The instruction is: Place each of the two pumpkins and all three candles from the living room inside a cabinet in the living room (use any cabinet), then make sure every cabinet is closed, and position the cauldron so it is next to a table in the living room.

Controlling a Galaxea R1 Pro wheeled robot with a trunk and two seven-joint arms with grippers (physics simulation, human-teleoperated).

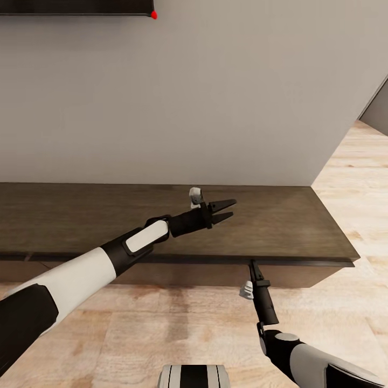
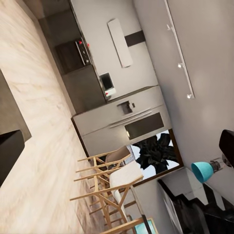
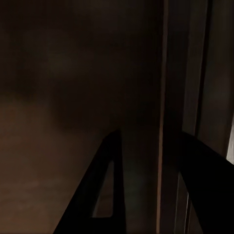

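left gripper spread apart, hovering over cabinet top. right gripper poking at gap under top edge, fingers parted, holding nothing.

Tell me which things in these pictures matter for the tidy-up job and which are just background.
For the job:
- cabinet, long, low, dark wood
- left gripper, open above its top
- right gripper, at its front edge

Background:
- wooden chairs
- teal lamp
- plant
- fridge
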